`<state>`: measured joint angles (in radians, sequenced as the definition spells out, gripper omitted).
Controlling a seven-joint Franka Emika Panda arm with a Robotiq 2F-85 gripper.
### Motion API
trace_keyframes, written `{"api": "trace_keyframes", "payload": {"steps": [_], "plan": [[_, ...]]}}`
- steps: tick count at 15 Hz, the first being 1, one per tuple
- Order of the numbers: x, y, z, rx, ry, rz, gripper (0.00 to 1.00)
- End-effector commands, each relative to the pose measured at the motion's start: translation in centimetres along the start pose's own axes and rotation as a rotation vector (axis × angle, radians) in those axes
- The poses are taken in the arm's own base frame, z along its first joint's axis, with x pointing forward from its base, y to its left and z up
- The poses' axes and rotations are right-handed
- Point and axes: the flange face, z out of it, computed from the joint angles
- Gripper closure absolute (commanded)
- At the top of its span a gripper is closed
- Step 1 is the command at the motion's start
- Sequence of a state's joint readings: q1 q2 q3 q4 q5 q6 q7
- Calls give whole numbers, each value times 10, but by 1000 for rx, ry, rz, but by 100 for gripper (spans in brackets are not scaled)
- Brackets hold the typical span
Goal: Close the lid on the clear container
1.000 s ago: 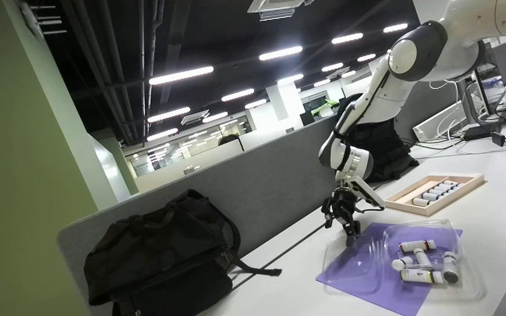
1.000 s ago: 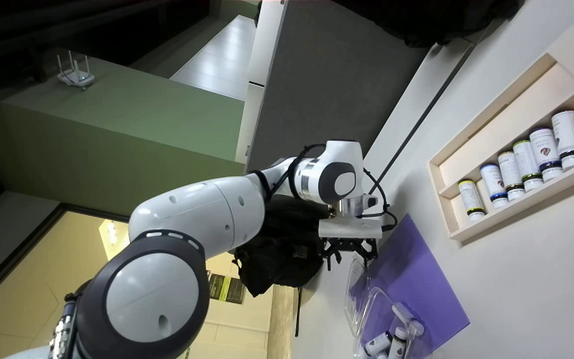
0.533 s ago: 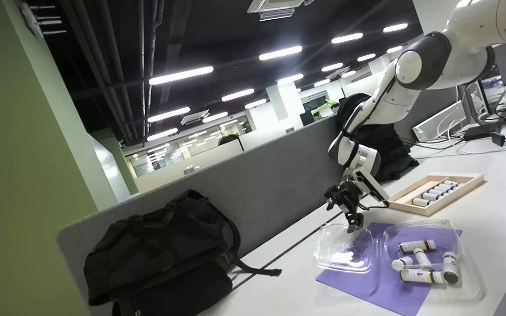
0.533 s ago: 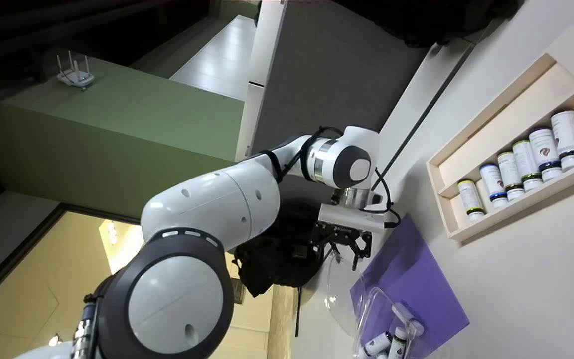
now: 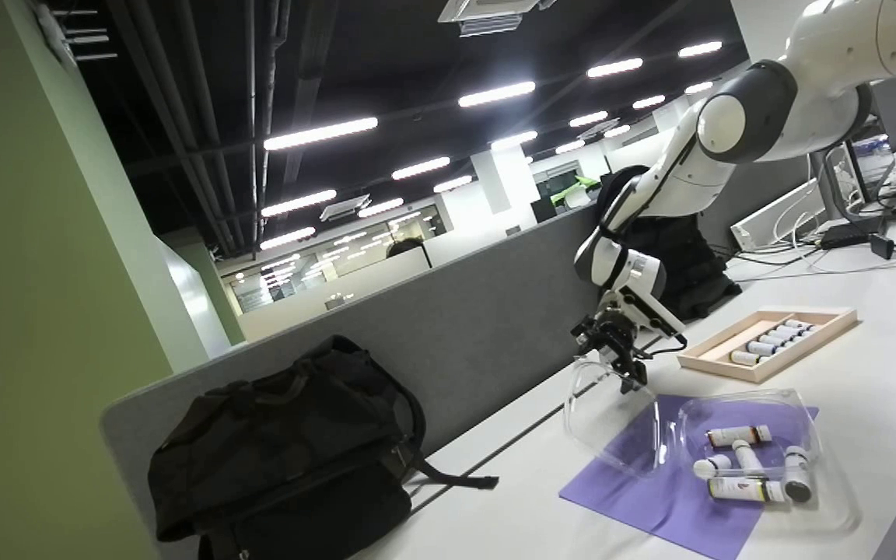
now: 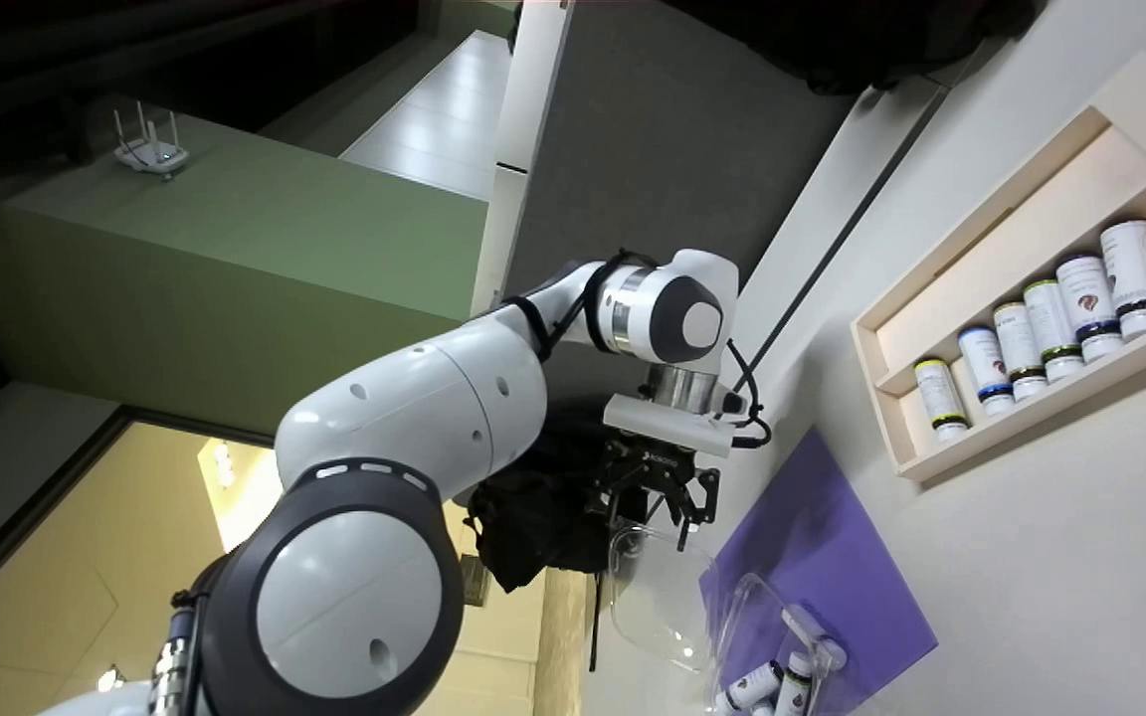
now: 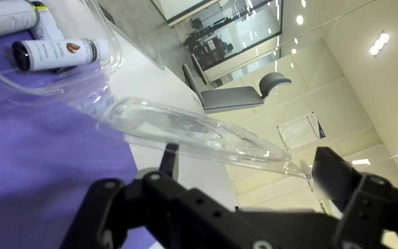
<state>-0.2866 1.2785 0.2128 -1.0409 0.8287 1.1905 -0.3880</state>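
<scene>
Arm (image 6: 414, 418) bends down near the desk's back edge (image 5: 495, 436), gripper (image 6: 649, 534) spread wide, clasping nothing; transparent lid (image 7: 199, 135) tilts up

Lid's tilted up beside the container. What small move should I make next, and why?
I'd probably ease the open gripper slightly toward the clear container, nudging the lid over. The lid is tilted up beside the container, leaving it uncovered, and one finger appears to be at the lid's raised edge, though the pictures don't settle whether it touches.
</scene>
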Motion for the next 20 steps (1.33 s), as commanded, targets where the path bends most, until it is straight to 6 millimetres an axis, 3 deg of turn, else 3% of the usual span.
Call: {"api": "trace_keyframes", "payload": {"steps": [1, 8, 14, 20], "plan": [[0, -8, 3, -35, -43, 79, 0], [9, -13, 28, -177, -95, 125, 0], [14, -44, 47, -306, -141, 94, 0], [5, -78, 39, -283, -123, -34, 0]]}}
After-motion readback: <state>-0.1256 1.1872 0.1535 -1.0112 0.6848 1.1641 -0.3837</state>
